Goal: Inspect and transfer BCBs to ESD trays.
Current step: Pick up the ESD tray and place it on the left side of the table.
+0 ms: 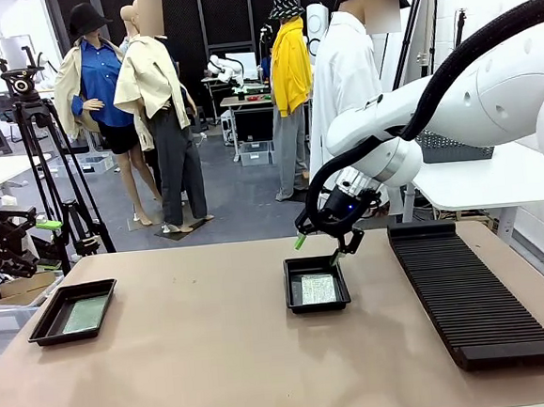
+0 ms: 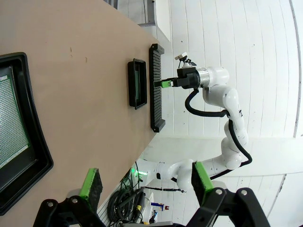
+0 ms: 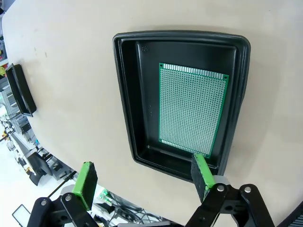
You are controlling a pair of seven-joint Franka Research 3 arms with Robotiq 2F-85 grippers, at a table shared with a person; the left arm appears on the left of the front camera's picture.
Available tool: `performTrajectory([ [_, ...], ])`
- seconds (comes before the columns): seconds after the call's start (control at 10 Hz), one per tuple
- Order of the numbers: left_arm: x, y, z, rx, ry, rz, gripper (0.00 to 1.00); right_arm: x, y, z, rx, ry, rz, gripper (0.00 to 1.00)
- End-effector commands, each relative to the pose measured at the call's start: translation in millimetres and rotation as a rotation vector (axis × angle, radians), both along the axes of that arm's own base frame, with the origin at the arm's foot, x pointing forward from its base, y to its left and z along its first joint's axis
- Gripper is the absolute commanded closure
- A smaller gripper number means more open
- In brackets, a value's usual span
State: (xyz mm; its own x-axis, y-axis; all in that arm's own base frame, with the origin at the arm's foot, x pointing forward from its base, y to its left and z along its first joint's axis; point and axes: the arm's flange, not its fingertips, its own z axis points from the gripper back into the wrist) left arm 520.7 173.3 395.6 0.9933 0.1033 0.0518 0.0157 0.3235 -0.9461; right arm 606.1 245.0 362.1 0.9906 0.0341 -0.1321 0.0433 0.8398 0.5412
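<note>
Two black ESD trays lie on the tan table. The middle tray (image 1: 293, 298) holds a green BCB (image 1: 318, 288), and my right gripper (image 1: 318, 250) hangs open just above its far rim. Looking along the right gripper (image 3: 143, 179), this tray (image 3: 128, 94) and its BCB (image 3: 191, 111) lie flat below, with nothing between the fingers. The left tray (image 1: 44, 330) holds another BCB (image 1: 85, 314). At the table's far left edge my left gripper (image 1: 11, 245) is open and raised; the left wrist view has the gripper (image 2: 146, 182) empty, beside that tray (image 2: 35, 142) and its BCB (image 2: 9, 123).
A long black ribbed rack (image 1: 472, 291) runs along the right side of the table. A mannequin in a white coat (image 1: 342, 75) stands at the far side behind my right arm. A tripod (image 1: 48, 174) stands past the far left corner.
</note>
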Motion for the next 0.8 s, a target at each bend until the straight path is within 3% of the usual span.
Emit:
performTrajectory([
  [0.0,-0.8,-0.6,2.6,-0.001,-0.002,0.003,0.00,-0.2,0.6,0.2,0.003,-0.001,0.001,0.00],
  [0.7,-0.8,-0.6,2.6,-0.001,-0.002,0.003,0.00,-0.2,0.6,0.2,0.003,-0.001,0.001,0.00],
])
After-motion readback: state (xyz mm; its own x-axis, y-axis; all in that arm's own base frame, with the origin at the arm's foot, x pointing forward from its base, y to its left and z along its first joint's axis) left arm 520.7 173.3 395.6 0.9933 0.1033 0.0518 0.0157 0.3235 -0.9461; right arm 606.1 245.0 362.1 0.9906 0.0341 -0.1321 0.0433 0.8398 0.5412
